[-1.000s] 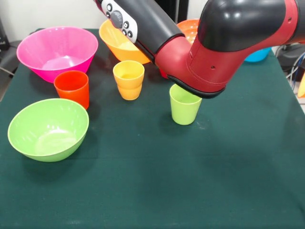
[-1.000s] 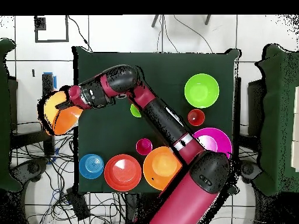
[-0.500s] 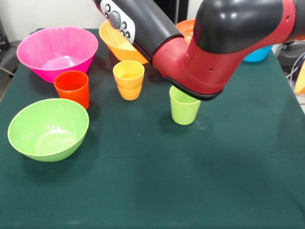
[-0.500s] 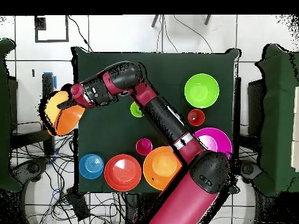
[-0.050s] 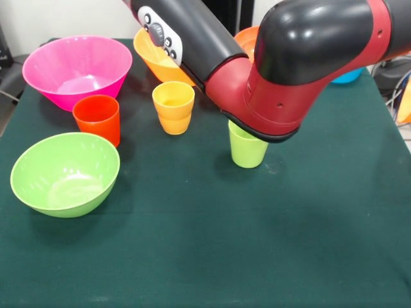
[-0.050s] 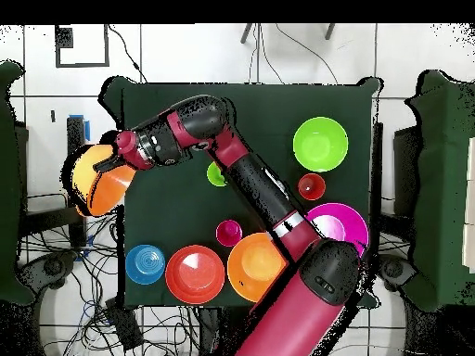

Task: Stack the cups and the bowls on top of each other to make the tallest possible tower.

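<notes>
In the overhead view my gripper (image 6: pixel 115 161) is shut on the rim of a large orange bowl (image 6: pixel 96 184), held tilted past the table's left edge. A second orange bowl (image 6: pixel 255 266), a red-orange bowl (image 6: pixel 195 274), a blue bowl (image 6: pixel 146 264) and a magenta cup (image 6: pixel 228 232) sit near the base. The pink bowl (image 5: pixel 77 67), lime green bowl (image 5: pixel 64 173), red-orange cup (image 5: pixel 97 119), yellow-orange cup (image 5: pixel 173 106) and lime green cup (image 5: pixel 247 151) stand apart in the front view. My elbow covers the lime cup's rim. No tower shows in either view.
The dark green table (image 5: pixel 205 256) spreads out in front of the cups. My arm (image 5: pixel 282 64) passes high above the table's middle. Cables and a blue item (image 6: pixel 85 130) lie on the floor beyond the table's left edge in the overhead view.
The arm has barely moved, carrying the orange bowl a little with it. The cups and bowls on the table have not moved.
</notes>
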Action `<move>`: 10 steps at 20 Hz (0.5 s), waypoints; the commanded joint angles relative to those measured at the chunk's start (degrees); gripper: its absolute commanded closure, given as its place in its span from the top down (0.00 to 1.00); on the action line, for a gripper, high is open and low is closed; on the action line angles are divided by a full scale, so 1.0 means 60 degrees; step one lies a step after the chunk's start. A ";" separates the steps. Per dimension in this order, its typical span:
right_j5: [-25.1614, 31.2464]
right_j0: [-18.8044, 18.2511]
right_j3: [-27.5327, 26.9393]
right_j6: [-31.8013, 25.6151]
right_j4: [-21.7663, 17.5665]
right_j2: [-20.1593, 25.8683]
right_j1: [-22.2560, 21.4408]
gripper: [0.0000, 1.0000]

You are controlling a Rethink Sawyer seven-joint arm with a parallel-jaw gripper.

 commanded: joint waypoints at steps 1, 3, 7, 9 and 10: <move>0.1410 0.0279 -0.1409 -0.3193 0.0734 0.0055 0.0449 0.00; 0.1504 0.0309 -0.1459 -0.3160 0.0838 0.0138 0.0518 0.00; 0.1721 0.0324 -0.1558 -0.3237 0.0901 0.0234 0.0651 0.00; 0.1873 0.0346 -0.1672 -0.3221 0.0873 0.0228 0.0623 0.00; 0.1952 0.0356 -0.1722 -0.3186 0.0872 0.0234 0.0602 0.00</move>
